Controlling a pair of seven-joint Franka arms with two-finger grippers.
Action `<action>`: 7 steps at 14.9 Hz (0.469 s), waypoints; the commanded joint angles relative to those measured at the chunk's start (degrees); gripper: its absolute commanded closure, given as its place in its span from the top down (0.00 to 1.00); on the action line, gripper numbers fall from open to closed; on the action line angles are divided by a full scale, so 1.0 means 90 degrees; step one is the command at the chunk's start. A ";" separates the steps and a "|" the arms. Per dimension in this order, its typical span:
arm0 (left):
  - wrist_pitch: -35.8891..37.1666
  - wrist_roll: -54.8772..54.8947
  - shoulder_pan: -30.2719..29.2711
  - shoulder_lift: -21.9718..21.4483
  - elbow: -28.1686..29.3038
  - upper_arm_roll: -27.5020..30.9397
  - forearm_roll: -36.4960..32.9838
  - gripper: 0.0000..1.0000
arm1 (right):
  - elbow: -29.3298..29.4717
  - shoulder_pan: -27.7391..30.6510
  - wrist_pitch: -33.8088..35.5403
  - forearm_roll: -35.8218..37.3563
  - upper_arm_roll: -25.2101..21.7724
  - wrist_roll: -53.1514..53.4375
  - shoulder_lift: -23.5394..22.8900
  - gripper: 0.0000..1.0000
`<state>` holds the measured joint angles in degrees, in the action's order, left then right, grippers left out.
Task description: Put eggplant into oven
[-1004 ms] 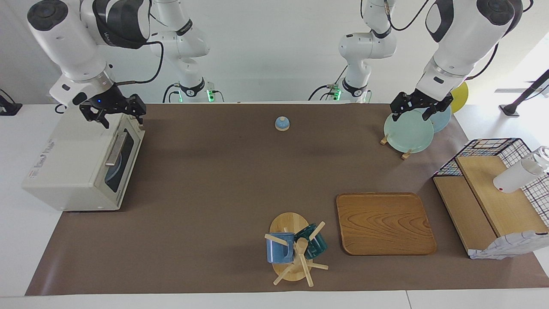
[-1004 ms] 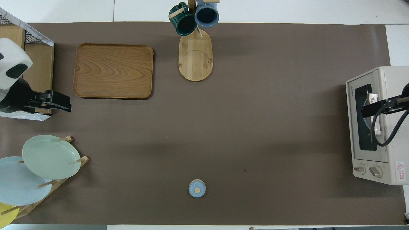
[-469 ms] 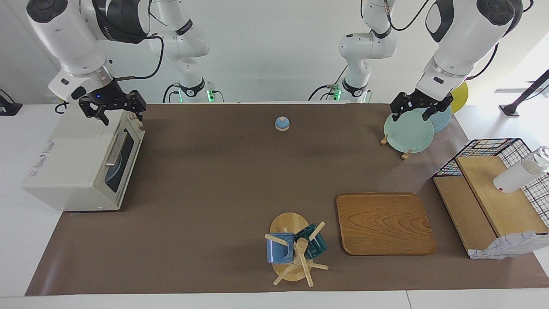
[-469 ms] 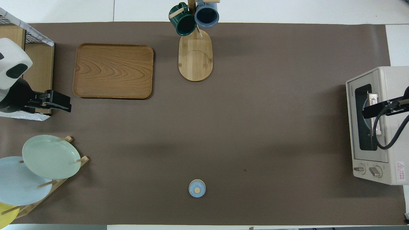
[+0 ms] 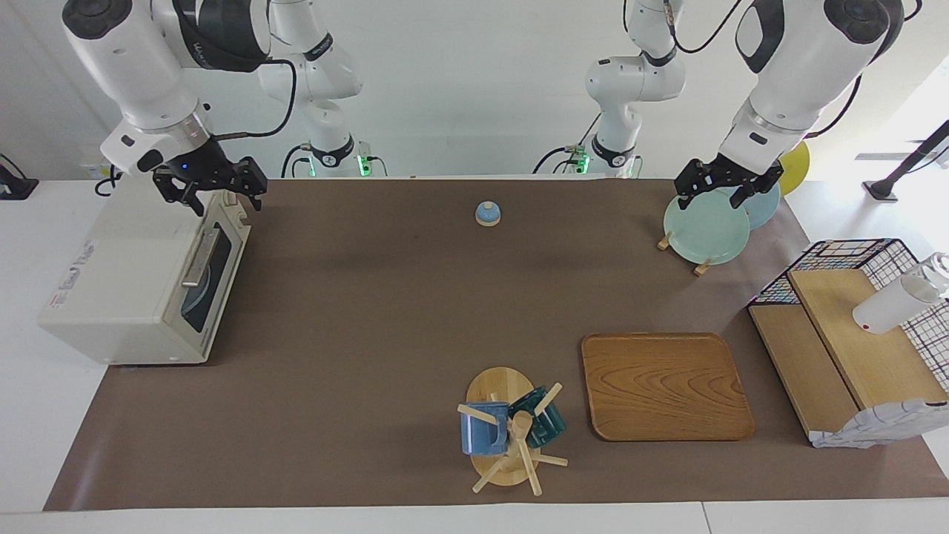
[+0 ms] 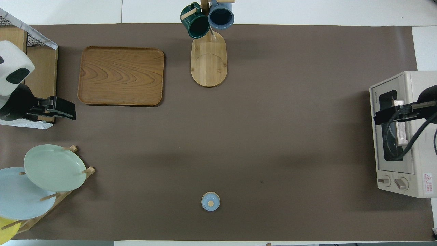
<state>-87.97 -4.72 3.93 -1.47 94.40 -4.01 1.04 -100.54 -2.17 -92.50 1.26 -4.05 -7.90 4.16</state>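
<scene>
A long table (image 5: pixel 22 311) covered by a brown mat (image 5: pixel 385 311) is seen before a white wall, with two white arms mounted at its edge. At the right arm's end stands the cream oven (image 5: pixel 141 285), its glass door shut; something pale blue and rounded can be made out through the glass, but the eggplant cannot be seen in either view, and whether it lies inside cannot be told. The right gripper (image 5: pixel 210 187) is held, fingers spread and empty, above the middle of the oven's door side, by the handle. At the left arm's end, a wire-sided wooden crate (image 5: pixel 845 341) is shown with a white bottle (image 5: pixel 893 304) lying in it. A bare wooden tray (image 5: pixel 665 386) is set beside it. The left gripper (image 5: pixel 726 184), likewise spread and empty, is poised by the crate's edge, beside a rack of plates (image 5: pixel 706 226). Two mugs (image 5: pixel 511 426) are hung on a wooden mug tree, and a small blue lid (image 5: pixel 488 213) is left near the robots.
</scene>
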 commanded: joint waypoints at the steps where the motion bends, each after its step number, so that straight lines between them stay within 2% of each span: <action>1: -0.0001 0.0026 -0.0075 -0.0149 0.0107 -0.0033 0.0011 1.00 | -0.0108 0.0007 0.0034 -0.0111 -0.0009 0.0097 0.0124 1.00; 7: -0.0001 0.0026 -0.0075 -0.0149 0.0107 -0.0033 0.0011 1.00 | -0.0109 0.0007 0.0004 0.0113 0.0001 0.0058 0.0124 1.00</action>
<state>-87.97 -4.72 3.93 -1.47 94.40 -4.01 1.04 -100.54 -2.15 -92.50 1.44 -4.09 -7.90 4.16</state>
